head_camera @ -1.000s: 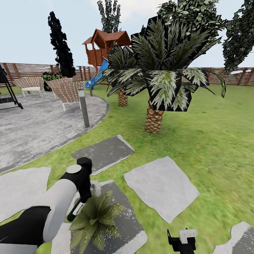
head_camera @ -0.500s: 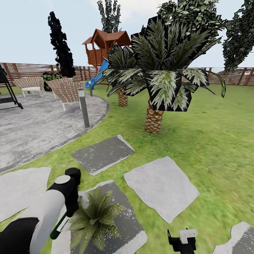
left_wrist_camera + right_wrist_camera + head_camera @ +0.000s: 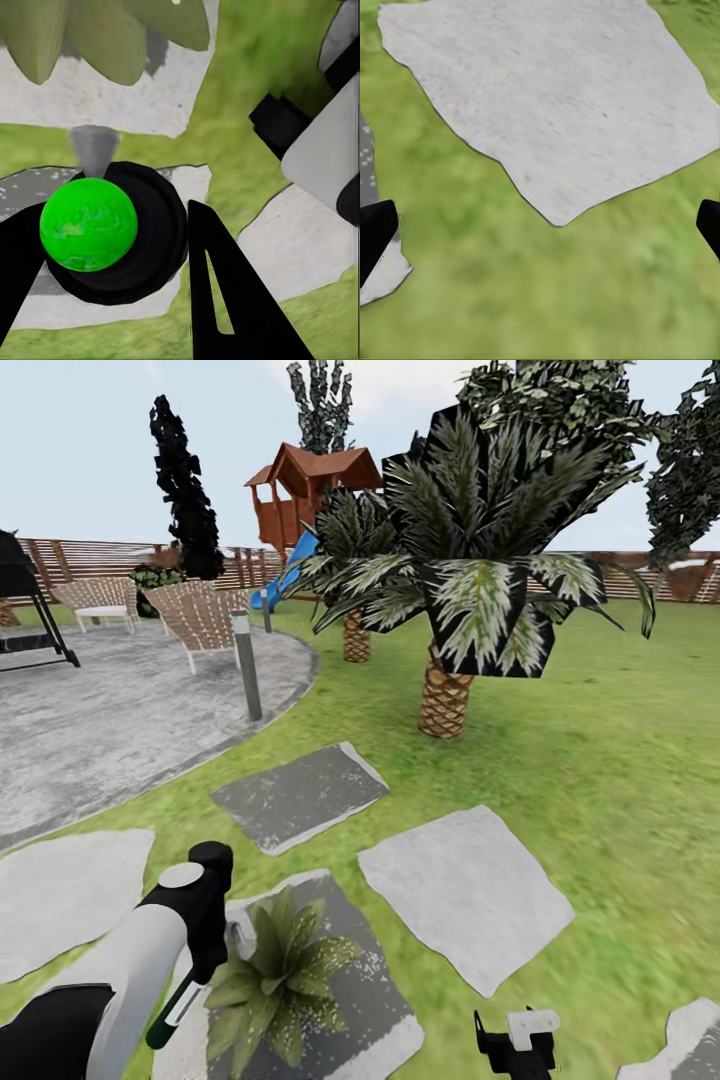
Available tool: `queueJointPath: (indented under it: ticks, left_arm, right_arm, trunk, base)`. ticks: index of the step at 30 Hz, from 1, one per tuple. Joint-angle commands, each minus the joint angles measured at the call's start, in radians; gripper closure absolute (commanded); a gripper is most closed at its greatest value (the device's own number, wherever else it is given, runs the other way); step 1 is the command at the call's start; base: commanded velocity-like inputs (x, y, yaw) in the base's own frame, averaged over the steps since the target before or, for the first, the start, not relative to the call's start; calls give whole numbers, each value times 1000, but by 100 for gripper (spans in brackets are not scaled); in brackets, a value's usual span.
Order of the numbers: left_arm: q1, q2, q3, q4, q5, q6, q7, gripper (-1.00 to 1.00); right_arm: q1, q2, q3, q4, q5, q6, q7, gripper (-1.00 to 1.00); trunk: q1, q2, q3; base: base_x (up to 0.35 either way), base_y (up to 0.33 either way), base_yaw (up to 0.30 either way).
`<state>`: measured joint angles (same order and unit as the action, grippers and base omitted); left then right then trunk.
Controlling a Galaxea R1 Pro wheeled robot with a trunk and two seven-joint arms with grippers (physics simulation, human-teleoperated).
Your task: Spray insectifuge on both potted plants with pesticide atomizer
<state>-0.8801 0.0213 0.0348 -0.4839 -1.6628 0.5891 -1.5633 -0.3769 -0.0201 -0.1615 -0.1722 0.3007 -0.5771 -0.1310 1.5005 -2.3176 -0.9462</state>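
Since a moment ago the whole view has slid a little — palms, playhouse and patio all sit a touch further right, so that's the head camera turning, not the stuff moving. Left arm (image 3: 130, 970) looks about where it was half a second back, lower than it was a full second ago.

Setting: green lawn (image 3: 600, 760) with grey stepping slabs (image 3: 465, 895), a round paved patio (image 3: 110, 710) off to the left with wicker chairs (image 3: 200, 620) and a short bollard light (image 3: 246, 665). Two scaly-trunk palms (image 3: 470, 560) stand mid-lawn, a red-brown playhouse (image 3: 310, 495) with a blue slide behind them, and a slatted wooden fence (image 3: 90, 555) along the back.

One potted plant (image 3: 275, 975) — a low rosette of speckled green leaves — sits on the dark slab (image 3: 370, 1000) right in front of the robot, just beside the left arm's tip.

Left hand (image 3: 142, 247) is clamped on the atomizer (image 3: 101, 229): black fingers (image 3: 225, 300) either side of a round black body with a bright green ball on it and a grey nozzle (image 3: 92, 150) pointing toward the leaves. In the head view a green-and-white piece hangs below that arm.

Right hand (image 3: 540, 225) hangs low over grass, fingers (image 3: 375, 232) wide apart with nothing between them, a pale slab (image 3: 547, 97) below it.
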Motion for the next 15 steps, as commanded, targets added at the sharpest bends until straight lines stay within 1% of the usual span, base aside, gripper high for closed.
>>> queueJointPath:
  ticks: [1,3,6,9,12,13,15]
  left_arm:
    - [0,-4,4,-1,-8,11,-8,100]
    - [1,-14,2,4,-9,10,-8,100]
    - [6,-13,2,14,-9,9,-8,100]
    - [49,-8,2,6,-8,9,-8,100]
    - [57,-10,3,5,-3,9,0,100]
    - [59,-15,5,1,14,9,5,100]
    - [58,-24,4,-7,24,10,5,100]
  right_arm:
    - [-1,0,-4,1,11,-3,-6,-100]
    - [-1,1,-4,1,11,-3,-6,-100]
    - [-1,0,-4,1,11,-3,-6,-100]
    - [-1,0,-4,1,11,-3,-6,-100]
    - [-1,0,-4,2,11,-3,-6,-100]
    - [-1,0,-5,1,12,-3,-6,-100]
    - [-1,0,-6,1,12,-3,-6,-100]
  trunk:
    - [0,0,-1]
    - [0,0,-1]
    - [0,0,-1]
    - [0,0,-1]
    - [0,0,-1]
    - [0,0,-1]
    - [0,0,-1]
  base:
    - [0,0,262]
    - [0,0,273]
    - [0,0,186]
    - [0,0,33]
    - [0,0,5]
    - [0,0,0]
    - [0,0,0]
